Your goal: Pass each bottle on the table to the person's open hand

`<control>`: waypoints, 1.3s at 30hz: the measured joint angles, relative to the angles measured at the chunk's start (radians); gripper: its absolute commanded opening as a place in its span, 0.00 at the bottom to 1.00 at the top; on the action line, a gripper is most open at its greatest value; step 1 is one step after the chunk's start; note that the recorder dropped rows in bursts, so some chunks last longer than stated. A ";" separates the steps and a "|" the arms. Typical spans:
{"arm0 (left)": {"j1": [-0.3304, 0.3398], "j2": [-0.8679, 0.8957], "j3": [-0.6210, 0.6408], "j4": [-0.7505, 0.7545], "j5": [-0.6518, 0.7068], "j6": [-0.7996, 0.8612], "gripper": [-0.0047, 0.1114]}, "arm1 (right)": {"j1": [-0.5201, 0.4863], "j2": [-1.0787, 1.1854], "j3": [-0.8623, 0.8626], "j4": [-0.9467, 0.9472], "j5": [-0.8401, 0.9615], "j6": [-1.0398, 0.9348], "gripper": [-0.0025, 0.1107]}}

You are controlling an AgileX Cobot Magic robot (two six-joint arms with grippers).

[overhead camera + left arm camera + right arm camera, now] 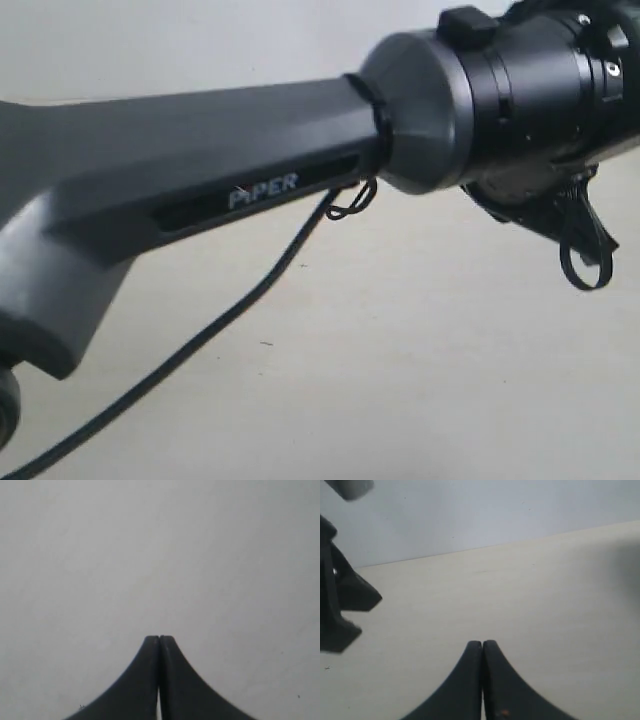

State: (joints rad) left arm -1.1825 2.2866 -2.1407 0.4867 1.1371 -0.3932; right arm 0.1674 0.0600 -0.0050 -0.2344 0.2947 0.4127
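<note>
No bottle and no open hand shows in any view. The table (420, 360) is a plain pale beige surface under the arms. My left gripper (160, 639) is shut with nothing between its fingers, hanging over bare pale surface. My right gripper (482, 643) is also shut and empty, well above the table (545, 590). In the exterior view a grey arm link marked PIPER (200, 170) crosses much of the frame.
A black cable (190, 345) droops from the arm across the table. A black wrist joint (520, 100) sits at the upper right. In the right wrist view, part of the other arm (337, 605) stands close by, and a pale wall (470, 515) rises behind the table's far edge.
</note>
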 measured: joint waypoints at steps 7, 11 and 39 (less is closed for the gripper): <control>0.020 -0.112 0.065 0.103 -0.049 -0.127 0.04 | 0.000 0.000 0.000 0.000 0.000 0.000 0.02; 0.008 -0.201 0.224 0.135 -0.160 -0.193 0.04 | 0.000 0.000 0.000 0.000 0.000 0.000 0.02; 0.003 -1.147 1.368 0.596 -1.212 -0.761 0.04 | 0.000 0.000 0.000 0.000 0.000 0.000 0.02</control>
State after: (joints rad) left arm -1.1800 1.1399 -0.7728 1.0822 -0.0752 -1.1546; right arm 0.1674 0.0600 -0.0050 -0.2344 0.2947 0.4127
